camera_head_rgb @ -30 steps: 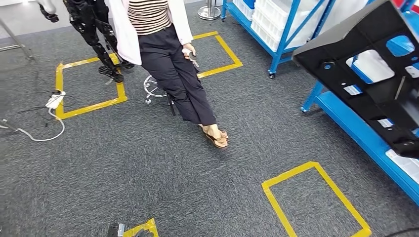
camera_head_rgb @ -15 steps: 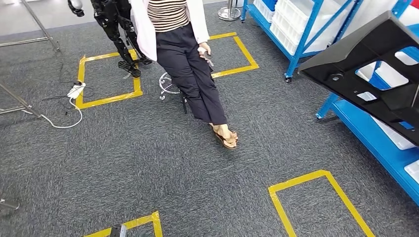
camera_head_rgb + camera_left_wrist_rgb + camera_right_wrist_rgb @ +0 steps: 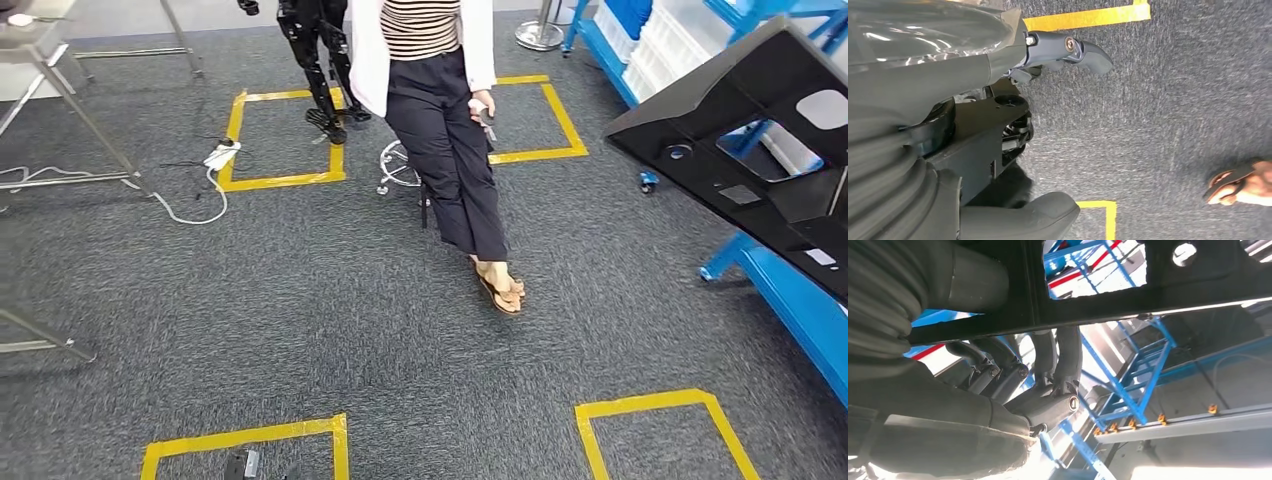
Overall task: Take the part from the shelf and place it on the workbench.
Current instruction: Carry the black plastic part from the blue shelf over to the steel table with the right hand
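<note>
From the head view you have the black part (image 3: 760, 150) raised at the right edge, tilted, a flat panel with several cut-out windows, in front of the blue shelf (image 3: 800, 300) that runs along that side. A person (image 3: 440, 120) in a striped top and dark trousers sits on a stool (image 3: 400, 170) near the middle of the grey carpet (image 3: 300, 300), one sandalled foot stretched forward. Count four yellow tape squares on the floor: two far ones, of which the left (image 3: 285, 140) is plainest, and two near ones at the bottom edge. Another robot's black legs (image 3: 320, 60) stand at the far-left square, a white power strip (image 3: 222, 155) with its cable lies just beside it, and metal frame legs (image 3: 90, 120) cross the left side.

In your left wrist view the left hand (image 3: 1048, 60) hangs over the carpet, holding nothing, one dark finger extended away from the thumb; a sandalled foot shows near the edge.

In your right wrist view the right hand (image 3: 1043, 375) has its dark fingers (image 3: 1068, 355) curled up around a bar of the part, clamped on it, with blue shelf framing behind
</note>
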Motion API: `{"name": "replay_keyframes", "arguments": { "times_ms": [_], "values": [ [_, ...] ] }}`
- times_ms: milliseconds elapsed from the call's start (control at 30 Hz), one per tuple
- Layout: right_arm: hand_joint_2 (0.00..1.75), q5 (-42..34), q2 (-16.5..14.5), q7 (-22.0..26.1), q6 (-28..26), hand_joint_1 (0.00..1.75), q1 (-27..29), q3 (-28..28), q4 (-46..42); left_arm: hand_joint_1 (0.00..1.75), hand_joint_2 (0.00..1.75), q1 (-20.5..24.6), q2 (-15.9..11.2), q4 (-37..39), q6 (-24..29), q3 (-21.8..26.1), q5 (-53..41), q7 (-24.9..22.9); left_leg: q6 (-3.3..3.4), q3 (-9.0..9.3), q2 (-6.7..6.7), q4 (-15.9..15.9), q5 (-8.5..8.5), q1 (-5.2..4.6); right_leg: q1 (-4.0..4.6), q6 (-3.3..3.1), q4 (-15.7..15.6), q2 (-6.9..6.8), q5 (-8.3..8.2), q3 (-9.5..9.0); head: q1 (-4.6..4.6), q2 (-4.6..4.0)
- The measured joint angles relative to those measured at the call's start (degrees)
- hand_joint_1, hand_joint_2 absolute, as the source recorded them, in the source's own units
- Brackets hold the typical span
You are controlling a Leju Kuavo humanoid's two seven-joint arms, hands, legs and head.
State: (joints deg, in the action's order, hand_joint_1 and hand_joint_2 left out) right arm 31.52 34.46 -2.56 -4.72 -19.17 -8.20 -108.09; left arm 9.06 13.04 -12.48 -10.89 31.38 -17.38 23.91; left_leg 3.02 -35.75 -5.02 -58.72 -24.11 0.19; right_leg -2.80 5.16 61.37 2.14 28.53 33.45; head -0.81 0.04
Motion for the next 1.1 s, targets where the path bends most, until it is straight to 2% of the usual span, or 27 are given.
{"name": "replay_keyframes", "arguments": {
  "times_ms": [33,67,100,133,167,200,267,300,333,367,400,433,500,567,600,667,700,733,800,867,900,933,967,1000,1033,1067,1100],
  "values": [
    [1.75,0.0,0.0,0.0,0.0,1.75,0.0,0.0,0.0,0.00,1.75,0.0,0.0,0.0,0.0,0.0,0.0,0.0,-0.46,-0.36,-0.56,-0.2,0.10,-0.03,-0.05,-0.06,-2.0,0.76,-0.57,-0.83,-0.01,0.00],
    [1.75,0.0,-0.1,0.0,0.0,1.75,0.0,0.0,0.0,0.00,1.75,0.0,-0.1,0.0,0.0,0.0,0.0,0.0,-0.93,-0.75,-1.09,-0.2,0.29,-0.07,0.11,-0.45,-2.6,1.12,-0.68,-1.02,-0.04,0.00],
    [1.75,0.0,-0.1,-0.1,0.0,1.75,0.0,0.0,-0.1,0.00,1.75,-0.1,-0.1,0.0,0.0,0.0,0.0,-0.1,-1.31,-1.06,-1.63,-0.1,0.53,-0.07,0.42,-1.03,-2.6,0.66,-0.84,-0.90,0.04,0.00],
    [1.75,-0.1,-0.1,-0.2,0.1,1.75,0.0,0.0,-0.1,0.00,1.75,-0.2,-0.1,0.0,0.0,0.0,-0.1,-0.1,-1.61,-1.32,-1.97,-0.1,0.71,0.04,0.25,-1.51,-2.6,0.06,-0.98,-0.80,0.13,0.00],
    [1.75,-0.2,0.0,-0.3,0.3,1.75,-0.1,0.0,-0.1,0.00,1.75,-0.3,-0.2,0.0,0.0,0.0,-0.1,-0.2,-1.83,-1.61,-1.51,-0.3,0.52,0.05,0.19,-1.85,-2.6,-0.48,-1.12,-0.77,0.18,0.00],
    [1.75,-0.3,0.1,-0.5,0.5,1.75,-0.2,-0.1,-0.1,0.00,1.75,-0.3,-0.2,0.0,0.0,0.0,-0.1,-0.3,-1.97,-2.29,-0.28,-1.7,-0.42,0.03,0.16,-2.25,-2.7,-1.04,-1.24,-0.75,0.35,0.00],
    [1.75,-0.7,0.6,-0.7,1.0,1.75,-0.3,-0.3,-0.2,0.00,1.75,-0.1,-0.2,0.0,0.0,-0.1,-0.2,-0.5,-2.06,-5.01,3.05,-7.8,-4.05,-0.09,0.66,-2.97,-2.7,-2.19,-1.31,-0.72,0.53,0.00],
    [1.75,-0.8,0.9,-0.7,1.2,1.75,-0.4,-0.5,-0.3,0.00,1.75,0.0,-0.2,0.0,0.0,-0.2,-0.2,-0.6,-2.03,-6.85,4.09,-12.0,-6.09,-0.10,1.04,-3.36,-2.7,-2.83,-1.31,-0.69,0.60,0.00],
    [1.75,-0.8,1.0,-0.7,1.5,1.75,-0.5,-0.5,-0.3,0.00,1.75,0.0,-0.2,0.0,0.0,-0.3,-0.2,-0.6,-1.91,-8.32,4.48,-15.4,-7.43,-0.11,1.39,-3.60,-2.7,-3.46,-1.27,-0.67,0.57,0.00],
    [1.75,-0.7,1.0,-0.8,1.8,1.75,-0.7,-0.4,-0.2,0.00,1.75,0.0,-0.2,0.0,0.0,-0.4,-0.2,-0.7,-1.69,-9.02,4.64,-17.2,-7.84,-0.15,1.71,-3.80,-2.7,-4.04,-1.24,-0.67,0.58,0.00],
    [1.75,-0.6,1.0,-0.9,2.0,1.75,-1.2,-0.2,-0.2,0.00,1.75,0.0,-0.2,0.0,0.1,-0.4,-0.1,-0.7,-1.38,-8.59,4.71,-16.8,-7.21,-0.29,1.95,-3.91,-2.7,-4.56,-1.23,-0.69,0.57,0.00],
    [1.75,-0.4,0.9,-1.1,2.4,1.75,-2.0,0.1,0.0,0.00,1.75,0.0,-0.3,0.0,0.1,-0.4,0.0,-0.7,-0.96,-7.02,4.96,-14.2,-5.75,-0.53,2.11,-3.96,-2.7,-5.03,-1.19,-0.74,0.57,0.00],
    [1.75,-0.1,0.9,-1.5,2.9,1.75,-4.2,1.0,0.3,0.00,1.75,0.2,-0.5,-0.1,0.1,-0.4,0.1,-0.7,0.19,-2.37,7.08,-6.1,-2.74,-1.51,2.42,-4.01,-2.6,-5.89,-1.13,-0.86,0.58,0.00],
    [1.75,0.0,0.8,-1.9,3.3,1.75,-6.3,2.1,1.0,0.00,1.75,0.6,-0.8,-0.1,0.2,-0.4,0.3,-0.7,1.00,0.10,8.93,-1.3,-1.76,-2.38,2.73,-4.00,-2.6,-6.82,-1.10,-0.82,0.57,0.00],
    [1.75,0.0,0.7,-2.0,3.4,1.75,-7.2,2.6,1.4,0.00,1.75,0.8,-1.0,-0.1,0.3,-0.4,0.4,-0.7,1.18,0.21,8.93,-0.6,-1.84,-2.59,2.88,-3.97,-2.7,-7.38,-1.11,-0.79,0.55,0.00],
    [1.75,0.0,0.4,-2.1,3.4,1.75,-9.2,4.1,2.5,0.00,1.75,0.9,-1.1,-0.1,0.6,-0.4,0.9,-0.7,1.45,0.42,7.72,0.2,-1.24,-2.43,3.08,-3.83,-2.6,-8.09,-0.94,-0.76,0.55,0.00],
    [1.75,0.1,0.2,-2.1,3.4,1.75,-10.3,4.7,3.1,0.00,1.75,0.9,-1.2,-0.1,0.9,-0.4,1.1,-0.6,1.66,0.69,7.18,0.7,-0.83,-2.20,3.05,-3.79,-1.9,-7.39,-0.42,-0.44,0.56,0.00],
    [1.75,0.3,0.0,-2.1,3.3,1.75,-11.5,5.5,4.0,0.00,1.75,0.9,-1.2,-0.1,1.1,-0.4,1.4,-0.5,1.88,0.94,6.62,1.2,-0.41,-1.92,2.96,-3.78,0.0,-6.18,0.55,0.36,0.55,0.00],
    [1.75,0.7,-0.5,-2.0,3.2,1.75,-13.7,7.1,6.1,0.00,1.75,1.1,-1.2,-0.1,1.3,-0.3,1.8,-0.4,2.14,0.99,5.45,1.5,-0.02,-1.53,2.46,-3.79,6.7,-3.44,3.46,3.43,0.45,0.00],
    [1.75,0.9,-1.2,-1.9,3.0,1.75,-15.7,9.1,8.4,0.00,1.75,1.1,-1.2,-0.1,1.5,-0.3,2.3,-0.3,2.04,0.89,4.10,1.5,0.11,-1.34,1.91,-3.26,12.4,-2.64,5.11,6.22,0.37,0.00],
    [1.75,0.9,-1.6,-1.8,2.9,1.75,-16.7,10.1,9.6,0.00,1.75,1.0,-1.2,-0.1,1.6,-0.3,2.6,-0.2,1.88,0.87,3.40,1.4,0.15,-1.21,1.52,-2.65,12.5,-2.58,4.63,6.36,0.39,0.00],
    [1.75,1.0,-2.0,-1.7,2.7,1.75,-17.9,11.1,10.9,0.00,1.75,1.0,-1.2,-0.1,1.8,-0.2,2.9,-0.1,1.64,0.84,2.70,1.2,0.14,-1.00,1.08,-1.86,10.5,-2.50,3.30,5.51,0.40,0.00],
    [1.75,0.9,-2.6,-1.6,2.4,1.75,-19.1,12.2,12.2,0.00,1.75,1.0,-1.2,-0.1,2.0,-0.1,3.2,0.0,1.31,0.74,2.04,0.9,0.03,-0.78,0.56,-0.92,6.8,-2.10,1.45,3.87,0.38,0.00],
    [1.75,0.9,-3.2,-1.5,2.1,1.75,-20.3,13.2,13.5,0.00,1.75,1.0,-1.3,-0.1,2.2,0.1,3.5,0.2,0.82,0.46,1.44,0.5,-0.12,-0.66,0.13,-0.07,3.2,-0.96,0.11,2.17,0.34,0.00],
    [1.75,0.9,-3.9,-1.4,1.7,1.75,-21.5,14.2,14.8,0.00,1.75,1.1,-1.4,-0.1,2.3,0.2,3.8,0.3,0.33,0.01,0.88,-0.1,-0.24,-0.51,-0.10,0.22,0.3,0.09,-0.80,0.94,0.27,0.01],
    [1.75,0.9,-4.6,-1.3,1.4,1.75,-22.3,15.2,15.9,0.00,1.75,1.1,-1.5,-0.1,2.3,0.3,4.1,0.4,-0.20,-0.53,0.33,-0.5,-0.22,-0.45,-0.15,0.12,-1.3,0.91,-1.18,0.29,0.23,0.01],
    [1.75,0.9,-5.2,-1.2,1.2,1.75,-22.9,16.0,17.0,0.00,1.75,1.0,-1.6,-0.1,2.4,0.4,4.2,0.4,-0.63,-1.07,-0.21,-0.7,-0.05,-0.42,0.01,-0.31,-1.6,1.28,-1.05,0.24,0.24,0.01]
  ]
}}
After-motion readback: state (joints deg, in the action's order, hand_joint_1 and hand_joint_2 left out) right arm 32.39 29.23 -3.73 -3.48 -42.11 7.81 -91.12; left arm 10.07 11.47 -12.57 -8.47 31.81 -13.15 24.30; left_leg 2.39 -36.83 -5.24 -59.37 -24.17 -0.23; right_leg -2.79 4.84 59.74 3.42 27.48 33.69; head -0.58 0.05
